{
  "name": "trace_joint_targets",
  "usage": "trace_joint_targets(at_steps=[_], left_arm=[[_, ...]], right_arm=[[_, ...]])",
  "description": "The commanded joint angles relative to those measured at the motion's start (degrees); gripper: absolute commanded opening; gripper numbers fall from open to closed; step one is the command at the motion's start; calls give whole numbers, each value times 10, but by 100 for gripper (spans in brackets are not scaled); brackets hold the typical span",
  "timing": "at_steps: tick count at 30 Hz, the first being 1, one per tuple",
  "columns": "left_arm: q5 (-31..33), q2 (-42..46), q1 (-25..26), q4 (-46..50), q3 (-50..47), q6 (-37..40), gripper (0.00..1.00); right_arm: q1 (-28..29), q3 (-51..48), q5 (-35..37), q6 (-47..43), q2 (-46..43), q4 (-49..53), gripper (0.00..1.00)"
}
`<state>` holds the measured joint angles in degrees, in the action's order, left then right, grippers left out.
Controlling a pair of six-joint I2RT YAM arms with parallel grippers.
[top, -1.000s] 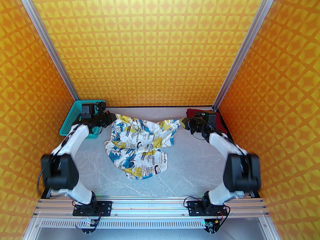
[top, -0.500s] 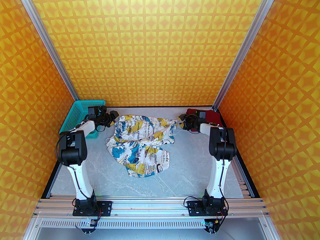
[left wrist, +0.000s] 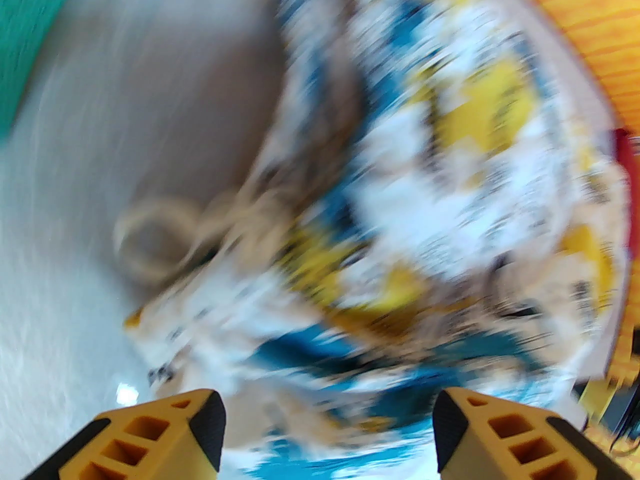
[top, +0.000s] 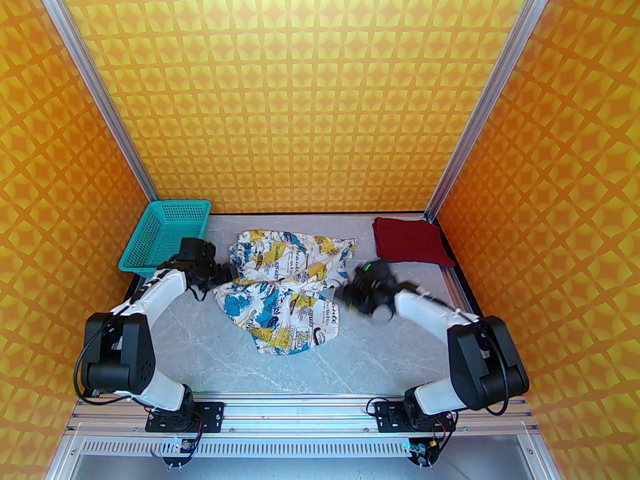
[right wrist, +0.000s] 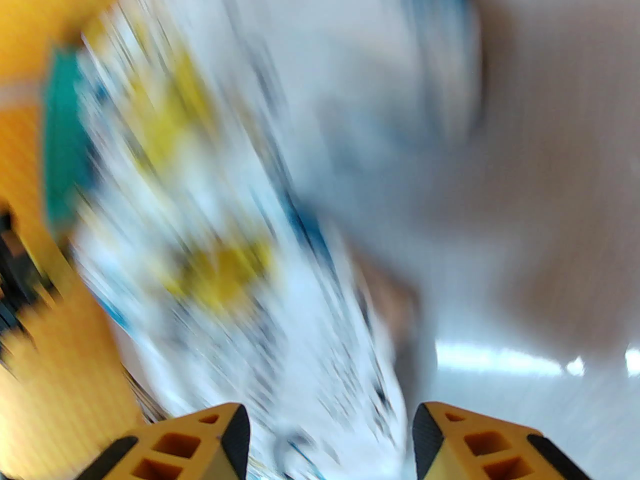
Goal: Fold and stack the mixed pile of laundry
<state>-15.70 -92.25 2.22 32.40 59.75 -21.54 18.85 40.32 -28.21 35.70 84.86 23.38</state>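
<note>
Cloth first: the white printed garment (top: 285, 288) lies crumpled on the tabletop (top: 380, 348) between my arms. My left end effector (left wrist: 327, 413) and right end effector (right wrist: 330, 418) both stand open and empty at its side edges, probably to take corners for spreading. The dark red T-shirt (top: 410, 240) rests folded at the far right, likely as the base of the stack.

Orange-and-yellow patterned walls (top: 320, 93) box in a grey marbled table (top: 200, 348) behind and on both sides. Aluminium posts (top: 102, 103) rise from its far corners; an aluminium rail (top: 300, 410) edges its near side. Blurred glints (right wrist: 495, 360) lie on it, possibly reflected lamplight.
</note>
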Motion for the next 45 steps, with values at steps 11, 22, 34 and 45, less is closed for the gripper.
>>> trace_joint_targets(at_steps=[11, 22, 34, 45], left_arm=[[44, -100, 1, -71, 0, -37, 15], [28, 60, 1, -83, -22, -99, 0], [20, 174, 3, -22, 12, -112, 0], [20, 36, 7, -54, 27, -118, 50]], right_arm=[[72, 10, -17, 90, 73, -168, 29], [14, 233, 198, -117, -48, 242, 0], [13, 417, 331, -193, -73, 387, 2], [-34, 347, 272, -153, 66, 271, 33]])
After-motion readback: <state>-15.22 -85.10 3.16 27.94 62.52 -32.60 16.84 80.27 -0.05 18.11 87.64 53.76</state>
